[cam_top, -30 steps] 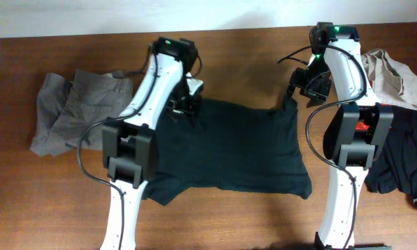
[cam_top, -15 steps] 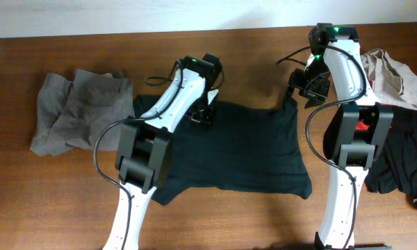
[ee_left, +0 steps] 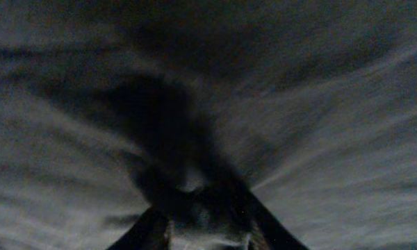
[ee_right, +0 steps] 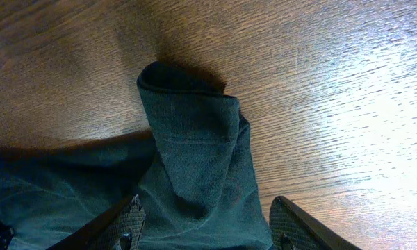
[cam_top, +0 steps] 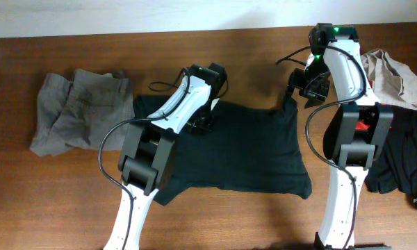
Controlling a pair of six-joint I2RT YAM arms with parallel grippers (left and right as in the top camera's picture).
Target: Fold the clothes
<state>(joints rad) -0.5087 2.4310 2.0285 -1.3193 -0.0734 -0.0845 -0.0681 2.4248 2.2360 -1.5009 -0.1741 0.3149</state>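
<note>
Black T-shirt (cam_top: 243,149): likely soft, limp, light; best pinched at corners. Its far corner lies between the spread right gripper (ee_right: 205,226); left gripper (cam_top: 203,121): state indiscernible.

Black T-shirt (cam_top: 243,149) lies spread at the centre of the table (cam_top: 250,48). Left gripper (cam_top: 203,122) is on the cloth inside its 11 o'clock edge. Right gripper (cam_top: 297,87) is at the 1 o'clock corner, where the fabric peaks up to it. I can't read the left jaw opening; the right jaws are part open. Grey trousers (cam_top: 80,111) at 9 o'clock. Beige piece (cam_top: 393,75), red piece (cam_top: 363,127) and black piece (cam_top: 403,167) heaped at 3 o'clock.
</note>
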